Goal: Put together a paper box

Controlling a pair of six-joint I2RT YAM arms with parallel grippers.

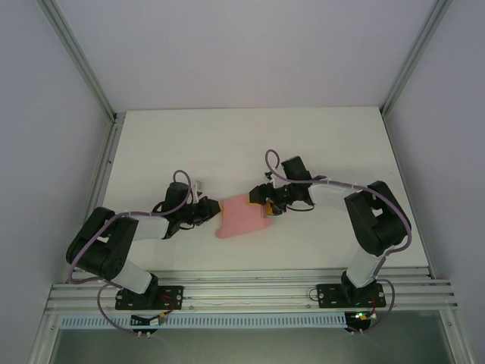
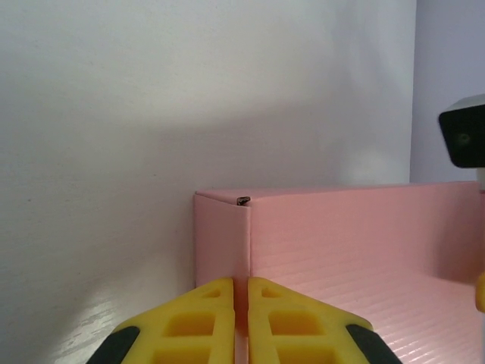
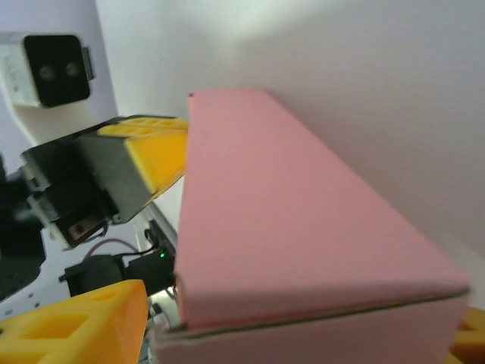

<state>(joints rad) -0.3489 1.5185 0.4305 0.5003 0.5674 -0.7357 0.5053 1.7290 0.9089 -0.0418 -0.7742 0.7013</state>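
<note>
The pink paper box (image 1: 241, 216) lies on the white table between my two arms, partly folded up. My left gripper (image 1: 214, 211) reaches it from the left. In the left wrist view its yellow fingers (image 2: 204, 322) are shut on a thin upright wall of the paper box (image 2: 364, 250), at a corner. My right gripper (image 1: 263, 205) comes in from the right. In the right wrist view the paper box (image 3: 288, 220) sits between its jaws, with one finger (image 3: 76, 330) just left of it. Whether the right fingers press on the box is unclear.
The white table (image 1: 242, 144) has free room behind the box and on both sides. Grey enclosure walls and metal posts (image 1: 83, 68) border it. The rail (image 1: 250, 296) with the arm bases runs along the near edge. The left gripper's finger (image 3: 155, 148) shows beyond the box.
</note>
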